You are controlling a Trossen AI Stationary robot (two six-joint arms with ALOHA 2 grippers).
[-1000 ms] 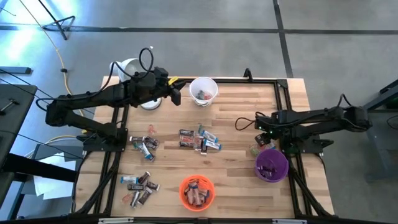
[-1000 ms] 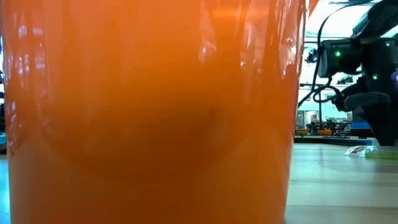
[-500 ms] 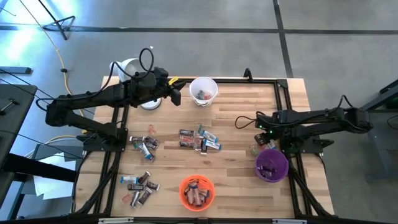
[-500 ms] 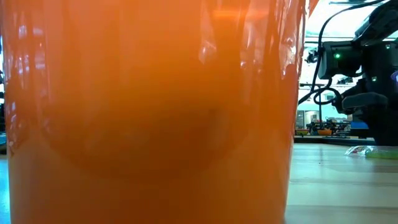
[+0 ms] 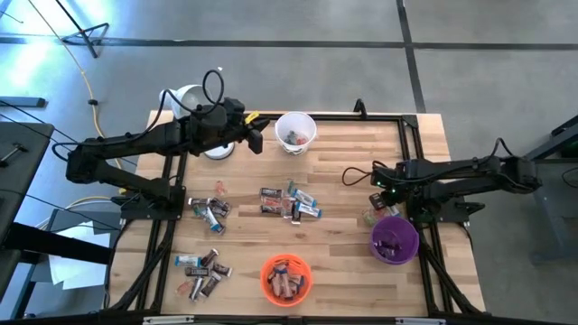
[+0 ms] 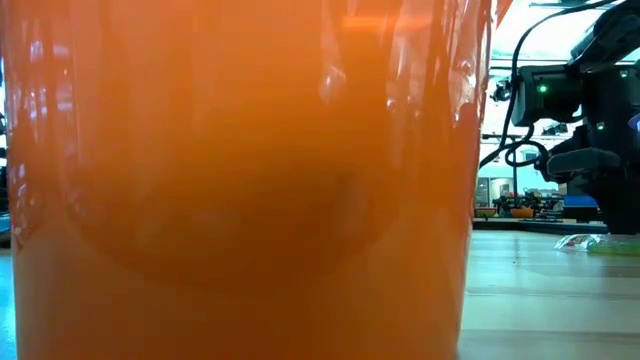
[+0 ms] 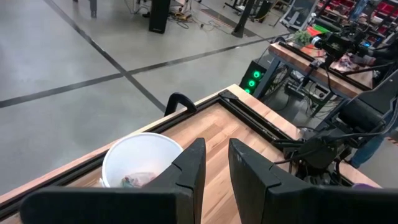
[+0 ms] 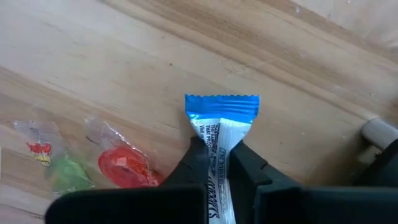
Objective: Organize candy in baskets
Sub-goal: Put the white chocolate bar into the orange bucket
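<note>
High view: 3 baskets on the worktop [image 5: 343, 171] — white basket [image 5: 295, 132] at the far edge, orange basket [image 5: 286, 278] at the near edge, purple basket [image 5: 395, 238] on the right. Loose candy lies in 4 groups: centre cluster [image 5: 289, 202], a smaller group [image 5: 209, 210] to its left, a near-left group [image 5: 202, 269], and a small group by the purple basket; single pieces are too small to count. The right gripper [image 5: 380, 206] sits low just beside the purple basket. The left gripper [image 5: 256, 139] hovers beside the white basket.

Low view: the orange basket's wall [image 6: 240, 180] fills nearly everything; the right arm [image 6: 585, 120] shows at the edge.

Left wrist view: the left jaws stand slightly apart with nothing between them, the white basket [image 7: 140, 158] just ahead, a few pieces inside.

Right wrist view: the right jaws are closed on 1 blue-silver candy bar [image 8: 221, 134], pinched across its width below the crimped end. 2 clear-wrapped sweets, 1 red [image 8: 121, 165] and 1 green [image 8: 65, 171], lie near on the wood.

Step judged: pick made, lift next. To do it well: raise straight up so the wrapper does not slip out, clear the purple rim before travelling, release only once over the matching basket.
</note>
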